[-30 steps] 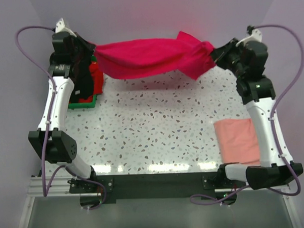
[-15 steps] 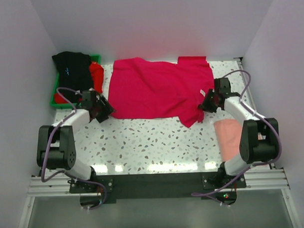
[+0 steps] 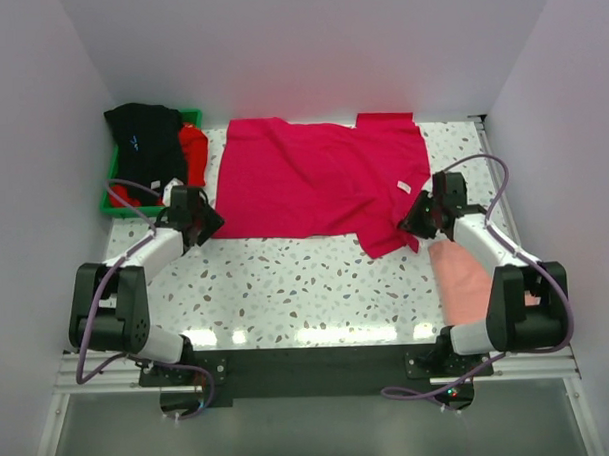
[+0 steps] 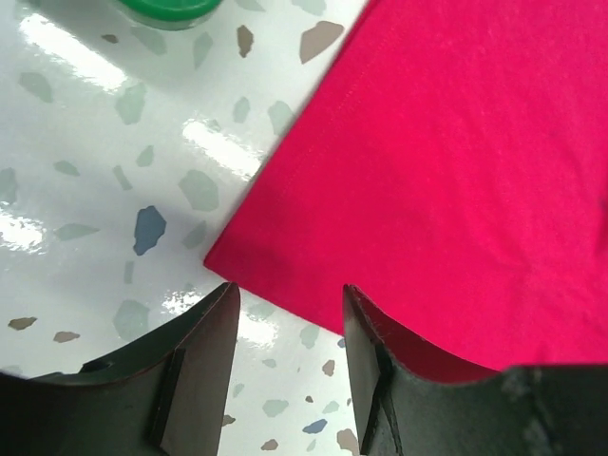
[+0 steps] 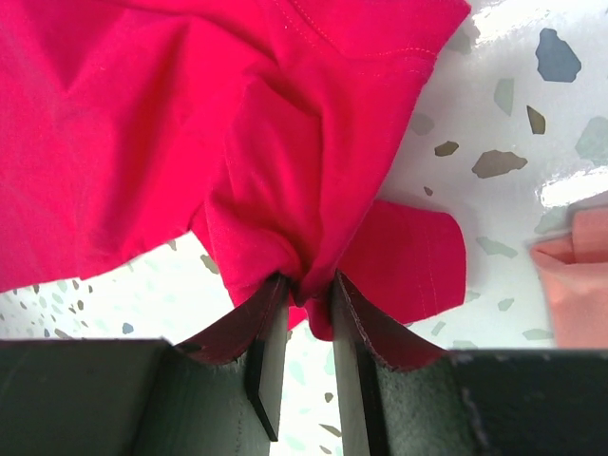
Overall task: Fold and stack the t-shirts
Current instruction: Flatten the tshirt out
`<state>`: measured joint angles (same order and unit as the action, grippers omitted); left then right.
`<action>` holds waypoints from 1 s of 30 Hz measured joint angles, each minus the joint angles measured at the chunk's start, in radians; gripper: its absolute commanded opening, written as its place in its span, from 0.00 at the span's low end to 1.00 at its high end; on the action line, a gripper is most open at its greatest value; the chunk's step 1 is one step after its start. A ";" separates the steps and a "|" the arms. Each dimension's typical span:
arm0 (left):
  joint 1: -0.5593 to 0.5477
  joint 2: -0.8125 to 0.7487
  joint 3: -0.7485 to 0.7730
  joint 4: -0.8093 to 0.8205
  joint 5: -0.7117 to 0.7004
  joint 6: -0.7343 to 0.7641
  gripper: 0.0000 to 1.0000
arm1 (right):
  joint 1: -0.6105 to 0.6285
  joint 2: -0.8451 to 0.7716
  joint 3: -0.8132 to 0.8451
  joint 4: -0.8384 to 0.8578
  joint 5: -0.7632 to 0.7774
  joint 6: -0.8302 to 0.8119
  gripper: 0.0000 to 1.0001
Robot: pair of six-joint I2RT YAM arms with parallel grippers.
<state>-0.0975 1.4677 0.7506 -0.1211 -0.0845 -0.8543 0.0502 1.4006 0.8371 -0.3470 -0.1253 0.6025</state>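
**Shirt down on the table; one side let go, the other not**

The soft crimson-pink short-sleeved t-shirt (image 3: 318,182), which a second ago hung stretched in the air between the two arms, now lies spread on the white speckled table (image 3: 306,278), across its far middle. As I judge it, the laying-out step is all but finished and folding can begin once both arms are free of the cloth.

The shirt lies mostly flat, hem to the left and neck to the right. Soft wrinkles run near its far left corner, and the near sleeve is crumpled into a loose flap. The small white neck label (image 3: 404,187) shows face up by the right edge.

The left gripper (image 3: 206,219) has released. In the wrist view its jaws (image 4: 290,294) stand apart with nothing between them, and the hem corner rests on the table just ahead.

The right gripper (image 3: 416,219) still pinches a gather of the crimson cloth between near-closed fingers (image 5: 304,285).

A folded salmon-pink t-shirt (image 3: 471,277) lies at the right near side. A black t-shirt (image 3: 146,138) and a bright red t-shirt (image 3: 193,152) wait in the green plastic tray (image 3: 113,200) at the far left.
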 measured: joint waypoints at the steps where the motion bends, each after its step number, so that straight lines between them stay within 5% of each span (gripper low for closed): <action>1: -0.005 0.000 0.000 -0.004 -0.022 -0.005 0.52 | 0.000 -0.001 -0.002 0.001 -0.002 0.000 0.28; 16: -0.043 0.135 0.059 -0.052 -0.168 -0.053 0.53 | 0.000 -0.052 -0.002 0.003 -0.025 -0.001 0.29; 23: -0.047 0.177 0.082 -0.037 -0.177 -0.059 0.00 | 0.000 -0.062 -0.002 0.000 -0.025 -0.001 0.29; 30: -0.046 0.130 0.063 -0.077 -0.185 -0.053 0.00 | 0.000 -0.115 -0.002 -0.034 -0.024 -0.005 0.28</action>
<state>-0.1432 1.5974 0.8139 -0.1982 -0.2691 -0.9070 0.0498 1.2854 0.8352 -0.3809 -0.1497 0.5976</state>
